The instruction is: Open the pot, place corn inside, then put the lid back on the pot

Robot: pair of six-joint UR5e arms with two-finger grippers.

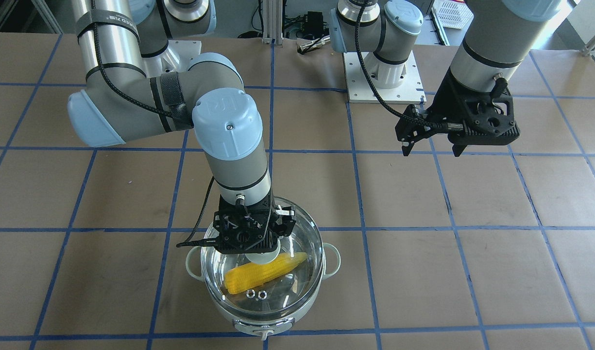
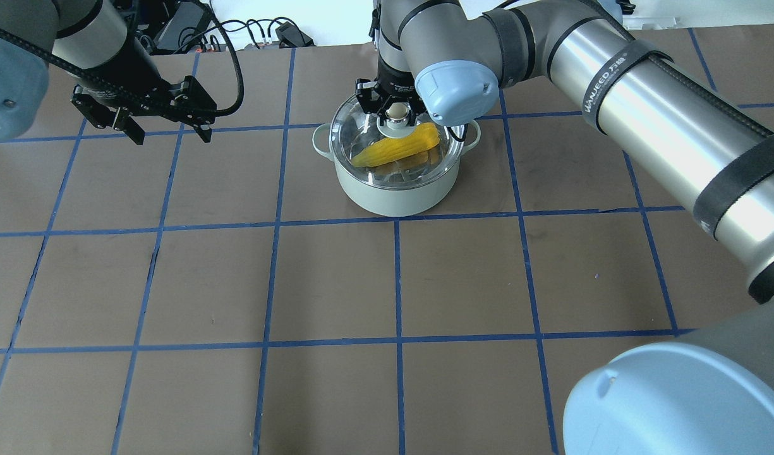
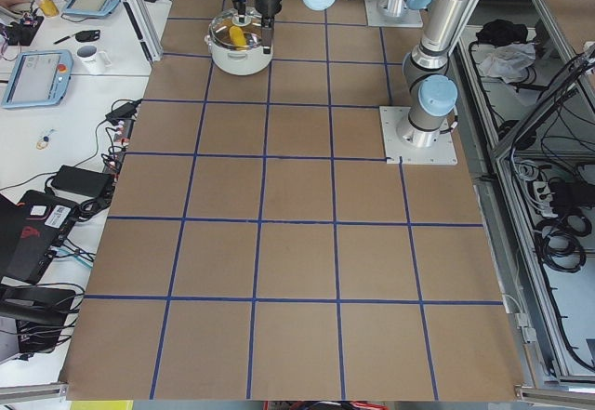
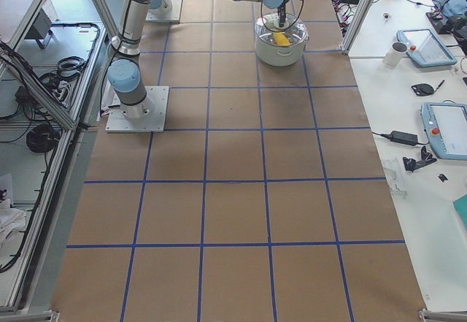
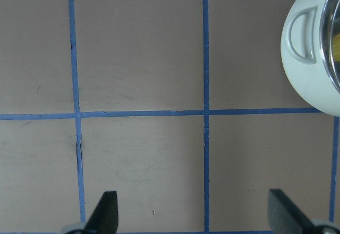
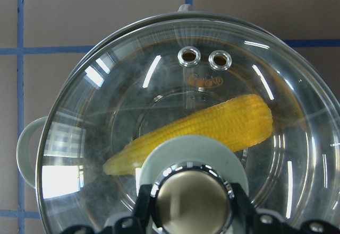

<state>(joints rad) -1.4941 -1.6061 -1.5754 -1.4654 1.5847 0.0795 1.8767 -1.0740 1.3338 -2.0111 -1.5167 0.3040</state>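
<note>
R gripper (image 6: 192, 205): fingers (image 6: 142, 213) clamped on knob of lid (image 6: 106, 85). Lid covers pot (image 2: 393, 193) on table (image 2: 336, 284); fully seated or not, cannot tell. Corn (image 6: 212, 130) lies inside pot. L gripper (image 5: 194, 205): spread wide, empty, apart from pot.
</note>
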